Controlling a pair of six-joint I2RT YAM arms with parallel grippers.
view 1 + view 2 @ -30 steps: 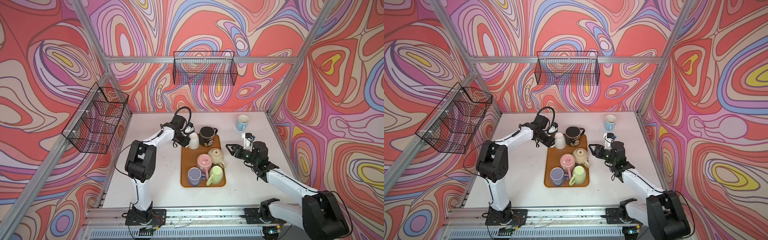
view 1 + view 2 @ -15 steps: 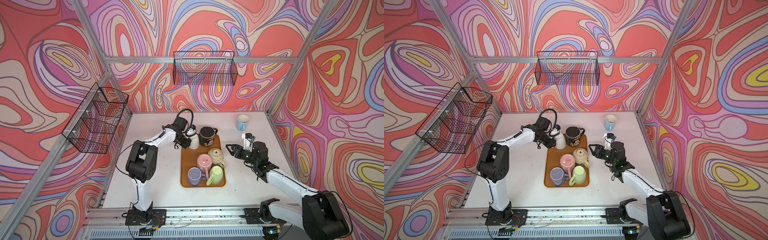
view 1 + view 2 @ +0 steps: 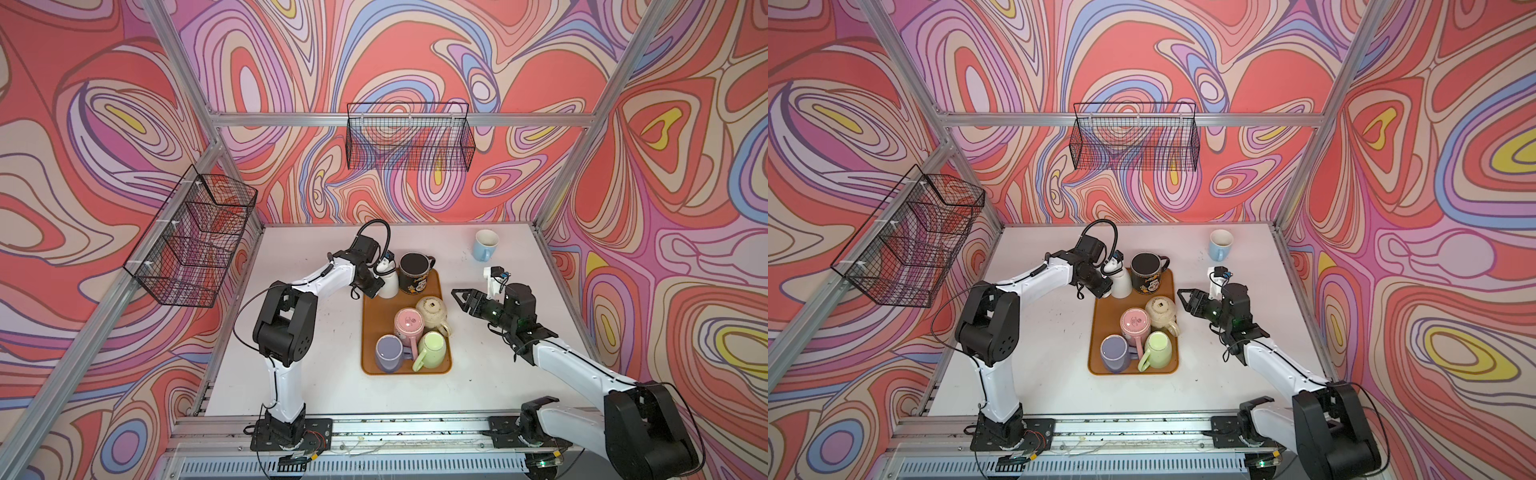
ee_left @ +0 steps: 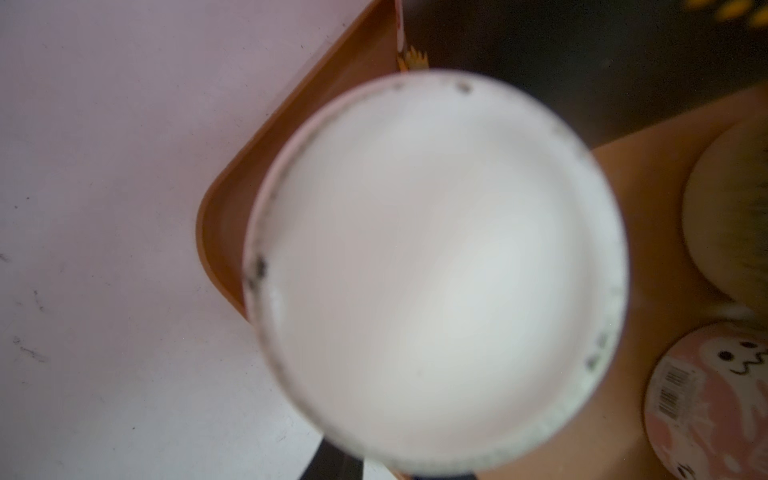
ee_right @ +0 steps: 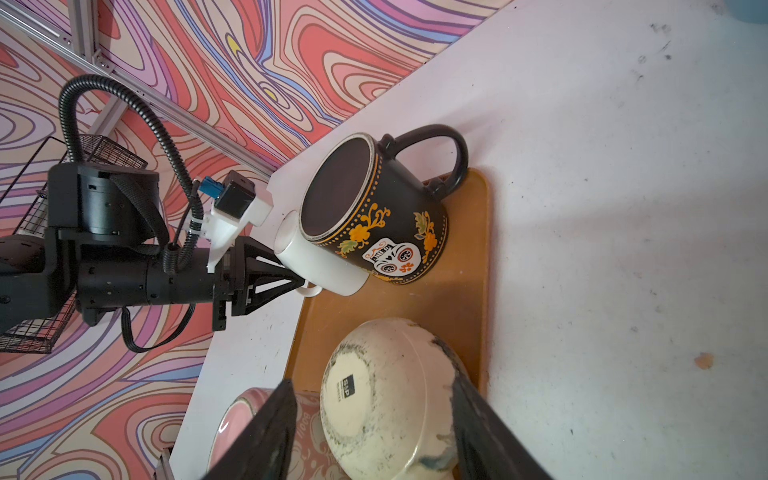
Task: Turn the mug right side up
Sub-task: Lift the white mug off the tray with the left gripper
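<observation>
The white mug (image 3: 388, 284) stands upside down on the far left corner of the orange tray (image 3: 376, 320), touching the black mug (image 3: 415, 274). The left gripper (image 5: 301, 284), jaws narrow, seems to pinch its handle. The right gripper (image 3: 459, 300) hovers beside the cream mug (image 3: 432, 309), jaws wide apart

Bright even light, soft shadows; white mug (image 4: 436, 270) blurred in left wrist view
</observation>
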